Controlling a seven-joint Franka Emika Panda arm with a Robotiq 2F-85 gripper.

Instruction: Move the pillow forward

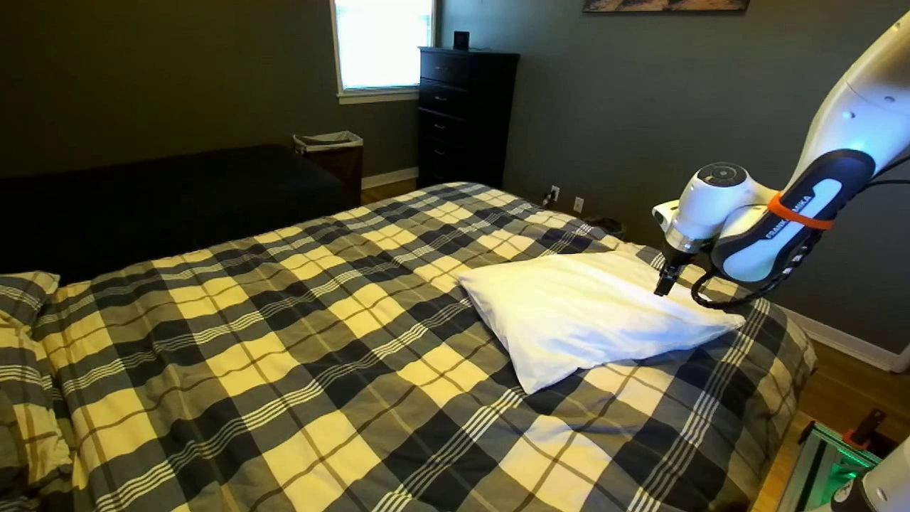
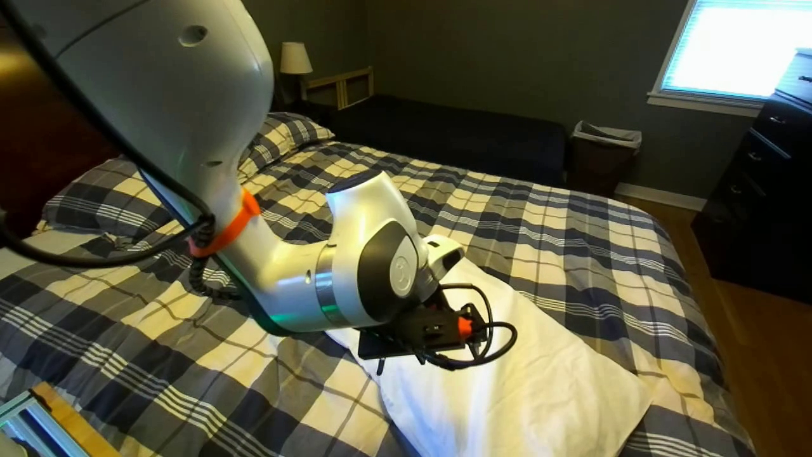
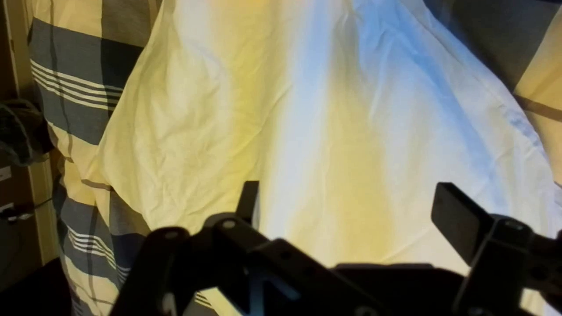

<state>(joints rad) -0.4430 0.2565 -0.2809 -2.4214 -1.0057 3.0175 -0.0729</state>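
The white pillow [image 1: 569, 306] lies flat on the plaid bedspread [image 1: 313, 341] near the end of the bed on the robot's side. It also shows in an exterior view [image 2: 545, 393], partly hidden by the arm, and fills much of the wrist view [image 3: 316, 114]. My gripper [image 1: 665, 284] points down over the pillow's near part. In the wrist view my gripper [image 3: 347, 186] has its two black fingers wide apart with nothing held between them. The pillow shows behind and between the fingers. It looks a little below the fingertips; I cannot tell if they touch it.
Plaid-covered pillows [image 2: 108, 197] lie at the head of the bed. A dark dresser [image 1: 466, 114], a hamper [image 1: 334, 160] and a dark second bed [image 1: 163, 199] stand beyond. The robot's metal base frame [image 1: 817, 462] is beside the bed.
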